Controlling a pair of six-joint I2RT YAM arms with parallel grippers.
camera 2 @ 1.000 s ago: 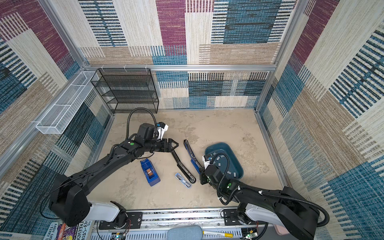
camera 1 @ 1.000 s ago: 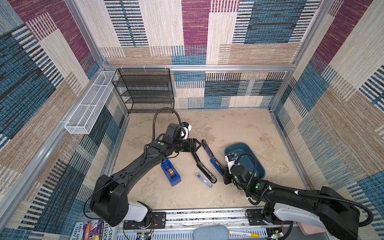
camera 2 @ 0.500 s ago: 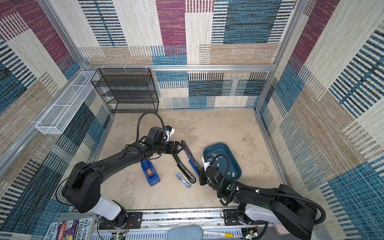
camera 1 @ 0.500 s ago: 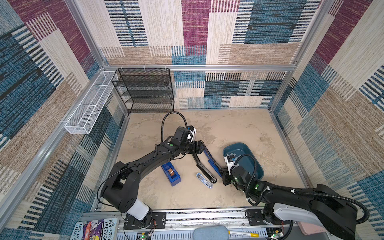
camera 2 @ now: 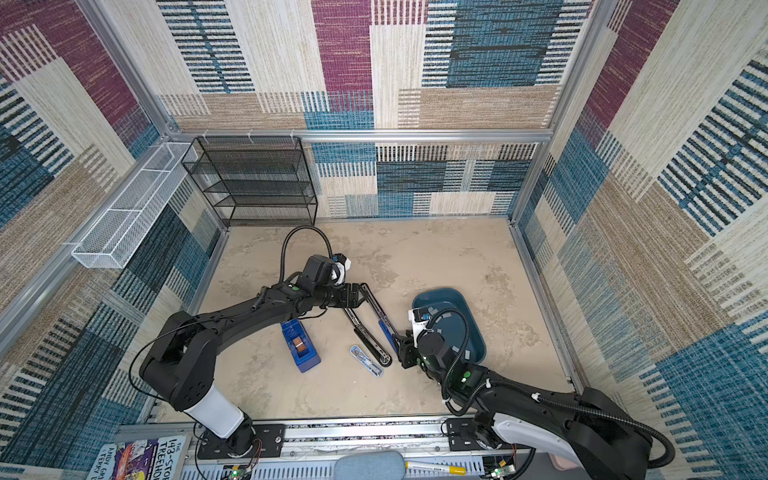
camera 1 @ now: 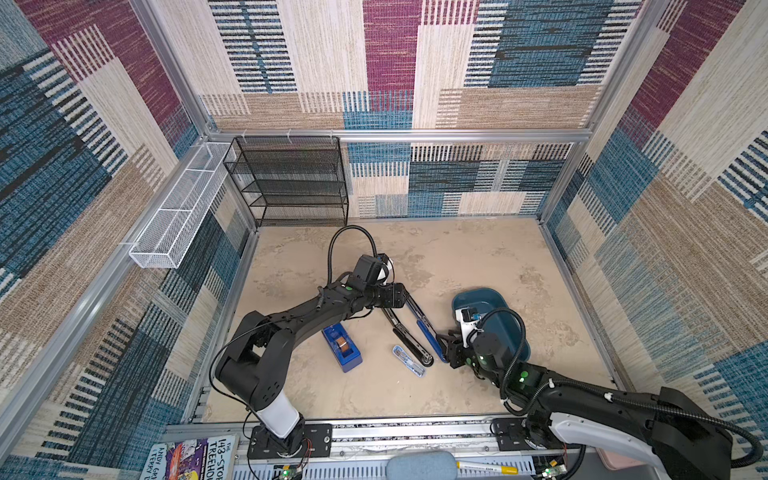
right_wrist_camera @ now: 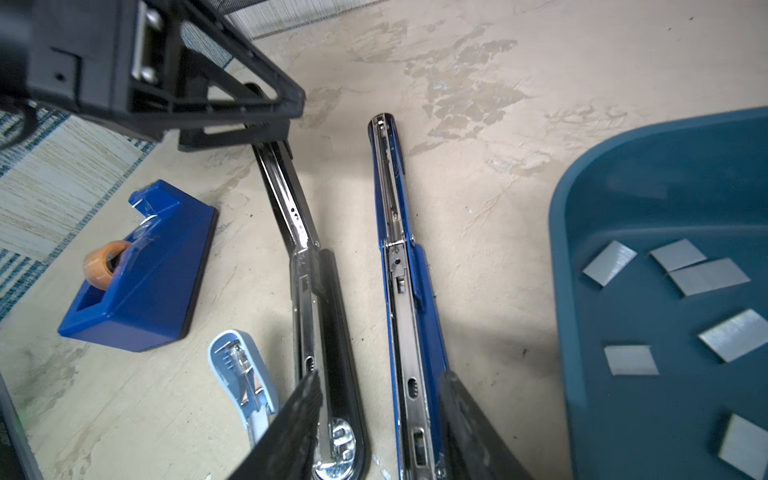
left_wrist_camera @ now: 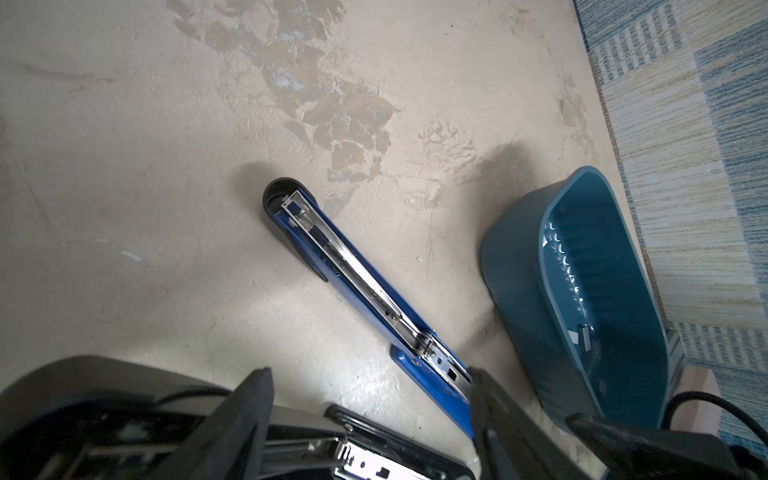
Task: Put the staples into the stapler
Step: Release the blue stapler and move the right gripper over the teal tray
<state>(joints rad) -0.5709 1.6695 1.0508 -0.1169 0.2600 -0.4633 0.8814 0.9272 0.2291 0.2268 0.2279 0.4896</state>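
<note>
Two long staplers lie opened flat, side by side on the table: a blue stapler (camera 1: 426,332) (right_wrist_camera: 405,316) and a black stapler (camera 1: 405,338) (right_wrist_camera: 320,332). My left gripper (camera 1: 395,297) (left_wrist_camera: 370,374) is open at their far ends, with the black stapler's end between its fingers. My right gripper (camera 1: 446,351) (right_wrist_camera: 382,380) is open at their near ends, its fingers straddling the blue stapler's metal rail. Several grey staples (right_wrist_camera: 609,262) lie loose in the teal tray (camera 1: 473,293) (right_wrist_camera: 561,249) beside my right gripper.
A small light-blue stapler (camera 1: 409,360) (right_wrist_camera: 245,374) lies open left of the black one. Further left stands a blue tape dispenser (camera 1: 341,347) (right_wrist_camera: 141,291). A black mesh rack (camera 1: 286,183) and a white wire basket (camera 1: 178,216) sit at the back left.
My right gripper's jaws have spread apart at the blue stapler's near end. My left arm has shifted a little to the right, toward the staplers' far ends.
</note>
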